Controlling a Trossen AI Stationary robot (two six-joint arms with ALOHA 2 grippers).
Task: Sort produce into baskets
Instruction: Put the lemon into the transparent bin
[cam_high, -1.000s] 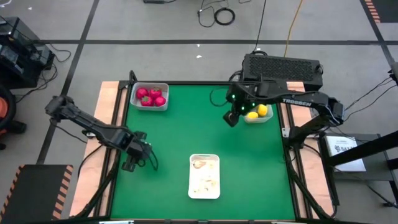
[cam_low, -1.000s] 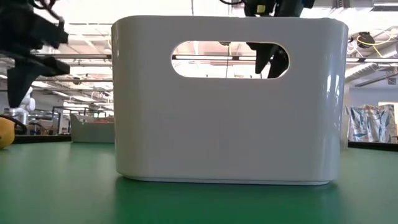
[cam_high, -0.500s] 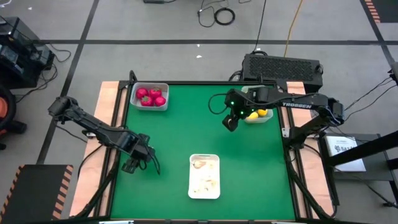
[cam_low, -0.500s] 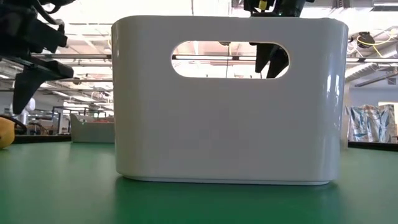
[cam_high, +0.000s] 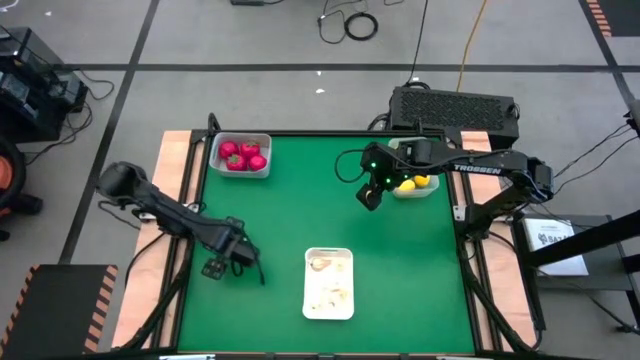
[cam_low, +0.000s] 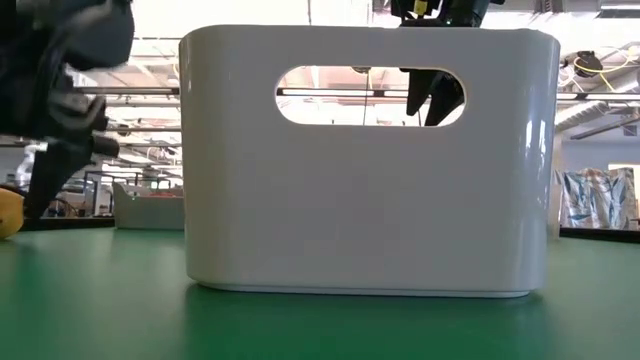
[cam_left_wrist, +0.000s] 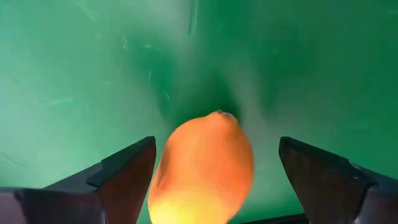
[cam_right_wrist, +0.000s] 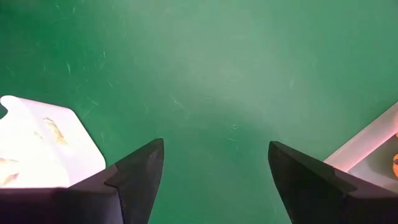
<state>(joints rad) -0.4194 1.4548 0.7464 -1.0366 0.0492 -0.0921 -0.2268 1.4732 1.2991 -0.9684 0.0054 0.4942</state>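
Pincer-wise, our left pincer (cam_left_wrist: 211, 180) sat wide apart around an orange lemon (cam_left_wrist: 202, 168) on the green desk (cam_high: 290, 215), not clamped yet. We'd squeeze mid-body so it can't roll. Farther off, our right pincer (cam_high: 370, 193) hung apart beside the yellow-fruit basket (cam_high: 428, 190), empty.

White capital letters reading "TROSSEN" run along the forearm of the right arm (cam_high: 478, 168), seen from above. A white sheet (cam_high: 553, 236) lying right of the desk carries dark print too small to read. No other text is legible.
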